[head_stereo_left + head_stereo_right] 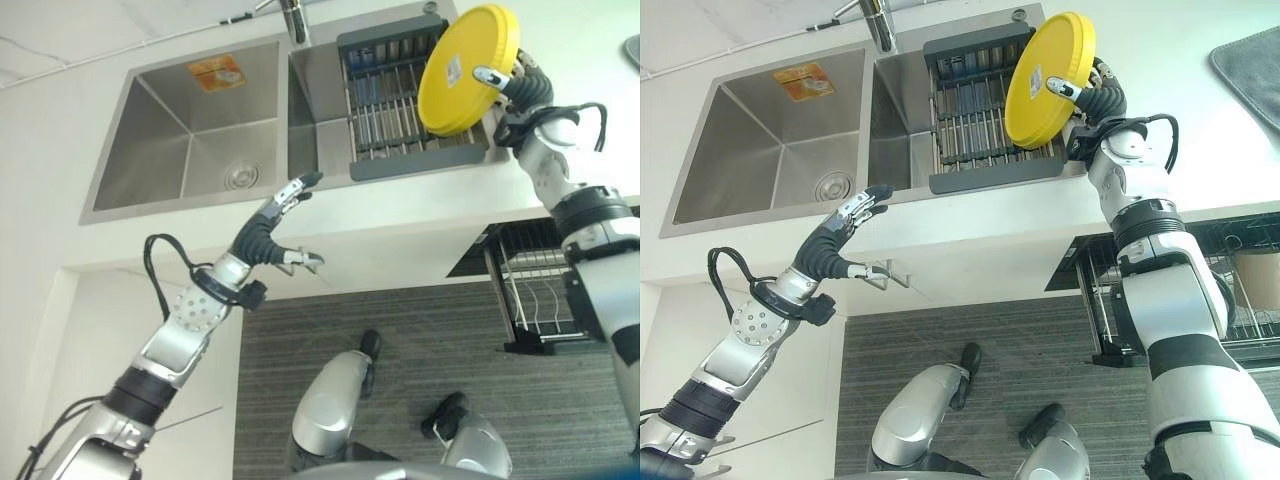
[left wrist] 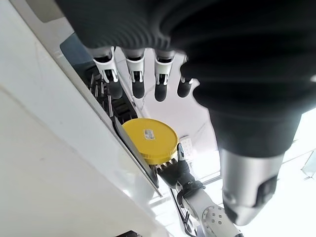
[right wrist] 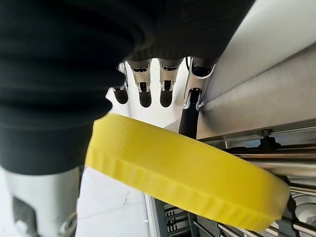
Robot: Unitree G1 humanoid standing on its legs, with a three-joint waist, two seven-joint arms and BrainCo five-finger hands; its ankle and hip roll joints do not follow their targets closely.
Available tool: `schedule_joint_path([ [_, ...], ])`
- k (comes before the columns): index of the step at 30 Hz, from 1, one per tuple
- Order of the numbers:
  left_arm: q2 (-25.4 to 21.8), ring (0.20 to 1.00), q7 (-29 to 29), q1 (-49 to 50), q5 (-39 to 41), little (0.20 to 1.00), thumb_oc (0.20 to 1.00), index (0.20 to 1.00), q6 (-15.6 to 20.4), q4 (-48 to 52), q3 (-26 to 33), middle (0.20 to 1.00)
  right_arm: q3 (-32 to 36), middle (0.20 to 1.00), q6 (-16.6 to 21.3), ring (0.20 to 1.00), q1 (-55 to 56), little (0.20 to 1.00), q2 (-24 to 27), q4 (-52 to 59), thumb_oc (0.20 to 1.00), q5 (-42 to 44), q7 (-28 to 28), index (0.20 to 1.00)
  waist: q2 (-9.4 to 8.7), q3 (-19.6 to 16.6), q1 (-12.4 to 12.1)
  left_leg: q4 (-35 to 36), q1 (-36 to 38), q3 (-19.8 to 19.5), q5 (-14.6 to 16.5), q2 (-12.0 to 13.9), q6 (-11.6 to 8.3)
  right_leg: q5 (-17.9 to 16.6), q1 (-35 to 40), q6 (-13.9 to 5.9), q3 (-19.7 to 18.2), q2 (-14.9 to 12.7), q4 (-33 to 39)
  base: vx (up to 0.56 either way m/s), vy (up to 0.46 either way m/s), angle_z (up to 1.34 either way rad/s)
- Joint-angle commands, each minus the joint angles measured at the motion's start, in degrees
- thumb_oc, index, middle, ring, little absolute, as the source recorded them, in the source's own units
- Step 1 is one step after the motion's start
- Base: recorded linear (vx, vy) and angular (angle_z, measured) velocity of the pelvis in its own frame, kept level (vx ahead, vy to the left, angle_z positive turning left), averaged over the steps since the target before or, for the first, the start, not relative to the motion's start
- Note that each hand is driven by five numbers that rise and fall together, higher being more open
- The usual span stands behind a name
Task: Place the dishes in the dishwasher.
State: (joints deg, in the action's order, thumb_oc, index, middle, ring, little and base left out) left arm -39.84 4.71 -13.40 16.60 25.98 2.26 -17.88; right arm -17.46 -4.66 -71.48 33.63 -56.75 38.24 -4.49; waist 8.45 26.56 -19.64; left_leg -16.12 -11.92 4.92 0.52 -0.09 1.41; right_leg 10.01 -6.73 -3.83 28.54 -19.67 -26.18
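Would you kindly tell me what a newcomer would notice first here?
The bright yellow plate, between the open fingers of the right robot hand above the dark drying rack in the sink's right basin. Next, the left robot hand, open at the steel sink's front edge.

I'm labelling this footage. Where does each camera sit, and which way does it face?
Left eye view: on the head, facing down at the sink, rack, both arms.
Right eye view: same, slightly offset; right robot hand is open around the yellow plate.
Left wrist view: along the open left robot hand.
Right wrist view: along its fingers, plate close.
All share the plate.
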Motion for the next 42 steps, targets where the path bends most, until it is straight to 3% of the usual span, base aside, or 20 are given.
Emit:
schedule_joint_path([
  [1, 0.03, 1.0, -0.63, -1.54, -0.7, 1.0, 1.0, 1.0, 2.04, 5.59, 2.67, 1.0, -2.86, 1.0, -0.75, 1.0, -3.77, 1.0, 0.3, -0.4, 1.0, -1.27, 0.06, 1.0, -0.28, 2.05, -2.11, 6.45, 2.45, 0.78, -1.5, -0.82, 1.0, -1.8, 0.18, -1.13, -1.4, -4.1, -10.75, 0.0, 0.0, 0.0],
  [3, 0.29, 1.0, -0.74, -1.81, -0.79, 1.0, 1.0, 1.0, 1.62, 5.63, 2.49, 1.0, -3.13, 1.0, -0.6, 1.0, -4.1, 1.0, 0.06, -0.46, 1.0, -1.67, -0.16, 1.0, -0.27, 1.98, -2.09, 6.61, 2.64, 0.97, -1.53, -0.76, 0.93, -1.76, 0.34, -1.16, -1.29, -4.15, -10.64, 0.0, 0.0, 0.0],
  [4, 0.35, 1.0, -0.8, -1.82, -0.71, 1.0, 1.0, 1.0, 1.19, 5.77, 2.37, 1.0, -3.2, 0.363, -0.56, 0.363, -4.24, 0.363, -0.21, 0.01, 0.363, -2.89, -0.14, 0.363, -0.3, 1.89, -2.07, 6.57, 2.68, 1.1, -1.49, -0.72, 0.89, -1.78, 0.57, -1.18, -1.19, -4.21, -10.49, 0.0, 0.0, 0.0],
  [5, 0.39, 1.0, -0.82, -1.77, -0.81, 1.0, 1.0, 1.0, 1.15, 5.79, 2.34, 1.0, -3.27, 0.2, -0.55, 0.2, -4.21, 0.2, -0.34, 0.22, 0.2, -3.2, -0.18, 0.2, -0.31, 1.9, -2.08, 6.5, 2.64, 1.09, -1.46, -0.72, 0.91, -1.82, 0.53, -1.18, -1.22, -4.19, -10.55, 0.0, 0.0, 0.0],
  [31, 1.4, 1.0, -1.45, -1.83, -1.45, 1.0, 1.0, 1.0, -0.44, 5.46, 0.58, 1.0, -3.85, 0.2, -0.22, 0.2, -3.81, 0.2, -1.48, 0.16, 0.2, -2.35, -2.26, 0.2, -0.28, 1.65, -2.22, 6.51, 3.45, 1.03, -0.94, -1.04, 1.29, -2.44, 1.01, -1.41, -0.86, -4.82, -11.25, 0.0, 0.0, 0.0],
  [35, 1.77, 1.0, -1.99, -1.23, -1.93, 1.0, 1.0, 1.0, -0.06, 5.29, 0.52, 1.0, -1.03, 0.2, 5.65, 0.2, -2.51, 0.2, -3.53, 3.77, 0.2, 9.81, -0.19, 0.2, -0.28, 1.62, -2.04, 6.53, 3.8, 0.86, -0.75, -1.11, 1.58, -2.97, 1.05, -1.4, -1.3, -4.69, -11.41, 0.0, 0.0, 0.0],
  [40, 2.42, 1.0, -2.27, 0.0, -2.77, 1.0, 1.0, 1.0, 0.17, 5.07, 0.67, 1.0, 2.04, 0.2, 9.56, 0.2, 0.13, 0.2, -6.26, 12.69, 0.2, 12.19, 0.58, 0.2, -0.5, 0.88, -1.43, 7.8, 5.16, 1.18, -0.72, -1.24, 1.77, -3.2, 1.86, -1.57, -1.66, -4.27, -10.61, -0.02, -0.003, -0.03],
  [42, 2.53, 1.0, -2.11, 0.31, -2.87, 1.0, 1.0, 1.0, 0.1, 5.06, 0.79, 1.0, 2.18, 0.2, 9.4, 0.2, 0.99, 0.2, -6.53, 16.14, 0.2, 11.71, 0.42, 0.2, -0.68, 0.38, -1.1, 8.09, 5.55, 1.68, -0.64, -1.17, 1.77, -2.95, 2.28, -1.56, -1.61, -4.12, -10.21, -0.04, -0.009, -0.04],
])
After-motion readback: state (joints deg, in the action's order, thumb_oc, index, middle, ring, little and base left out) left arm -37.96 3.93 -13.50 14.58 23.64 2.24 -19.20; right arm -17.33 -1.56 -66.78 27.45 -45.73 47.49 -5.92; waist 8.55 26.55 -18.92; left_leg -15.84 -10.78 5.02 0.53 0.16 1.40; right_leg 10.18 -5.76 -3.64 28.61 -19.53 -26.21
